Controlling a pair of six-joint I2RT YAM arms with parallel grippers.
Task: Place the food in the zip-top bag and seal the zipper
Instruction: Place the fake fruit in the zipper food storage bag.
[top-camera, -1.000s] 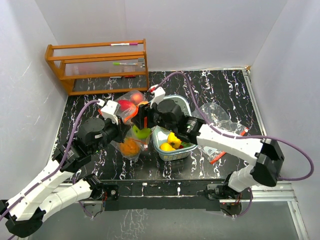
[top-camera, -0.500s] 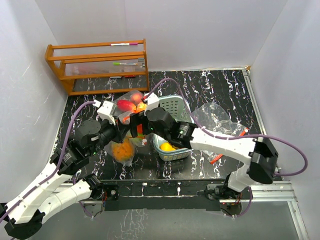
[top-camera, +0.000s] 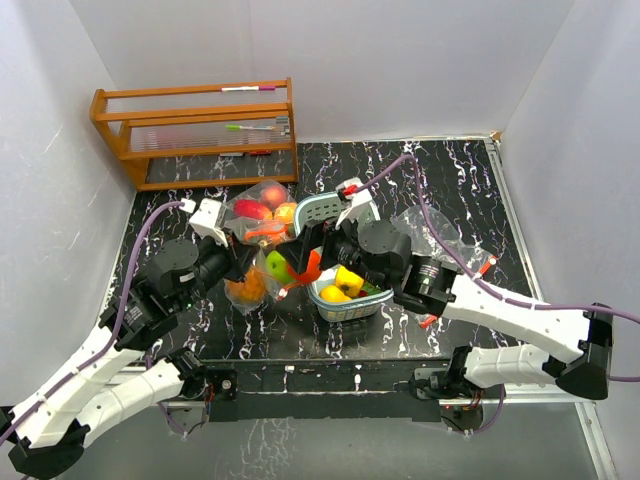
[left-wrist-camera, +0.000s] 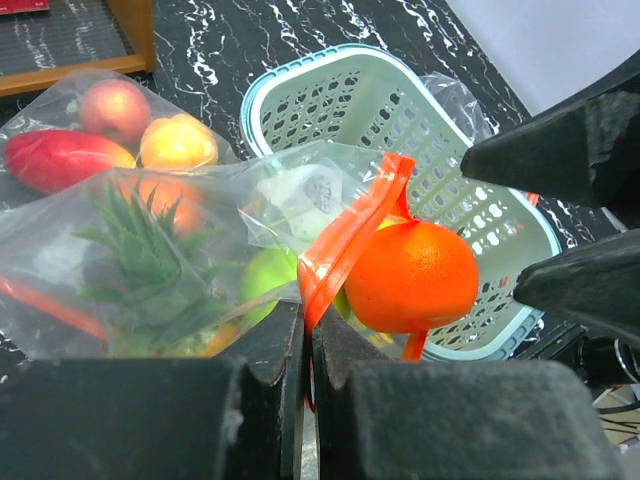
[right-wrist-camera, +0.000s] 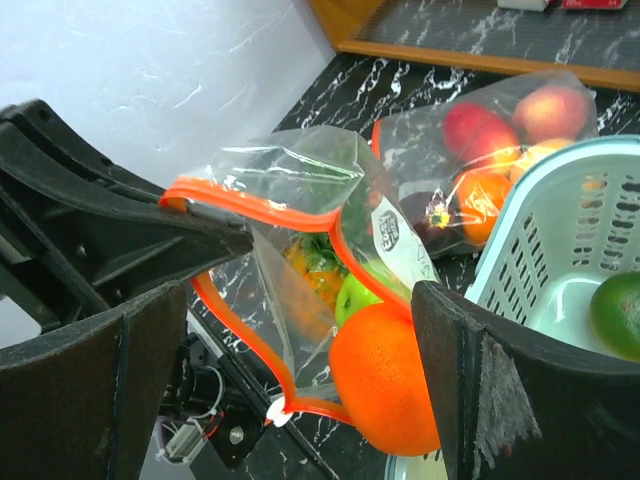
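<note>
My left gripper is shut on the orange zipper rim of the clear zip-top bag and holds its mouth up and open. Inside lie a pineapple and a green apple. An orange sits at the bag's mouth against the zipper rim; how far in it lies is unclear. My right gripper stands wide open around the mouth, the orange beside its right finger and not clamped. From above, the orange lies between the held bag and the basket.
The teal basket holds yellow fruits and a green one. A second bag of red and orange fruit lies behind. An empty clear bag lies at the right; a wooden rack stands at the back left.
My right gripper has opened fully and drawn back to the right, leaving the orange at the bag's mouth. The left gripper has kept its hold on the zipper rim.
</note>
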